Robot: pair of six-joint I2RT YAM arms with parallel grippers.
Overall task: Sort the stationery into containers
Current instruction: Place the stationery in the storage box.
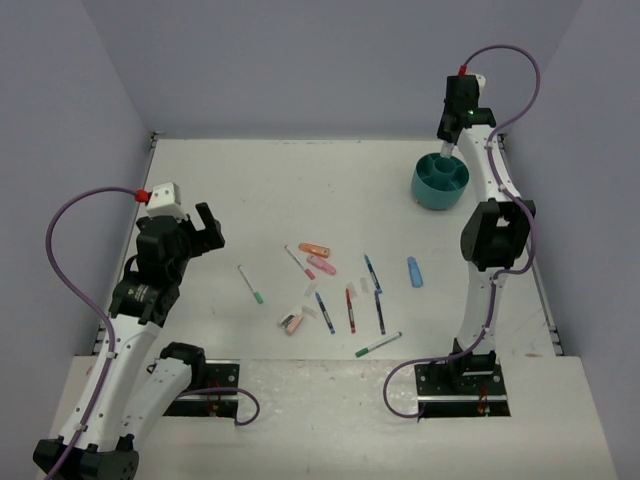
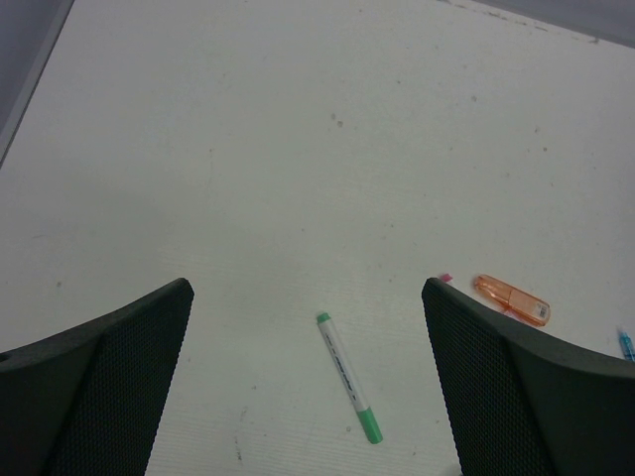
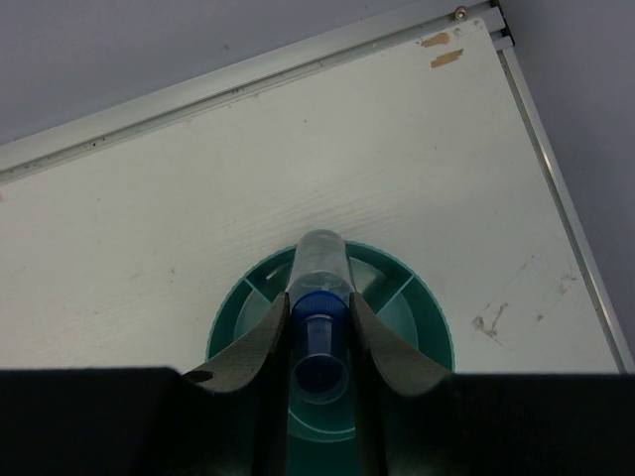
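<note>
From above you have one teal organizer [image 1: 440,181] at far right and about eleven loose stationery pieces [image 1: 350,309] mid-table. Your right arm stretches far, the right gripper [image 1: 450,148] over the organizer. Your left arm is bent, the left gripper [image 1: 208,228] further left.

Left wrist: jaws spread wide, one green pen [image 2: 348,378] lying diagonally between them.

Right wrist: fingers pinch one blue-capped bottle [image 3: 320,263], its long axis along them, clear end toward the organizer's middle.

organizer [image 3: 425,315] near rim hidden, blue pen [image 2: 626,343] cropped
</note>
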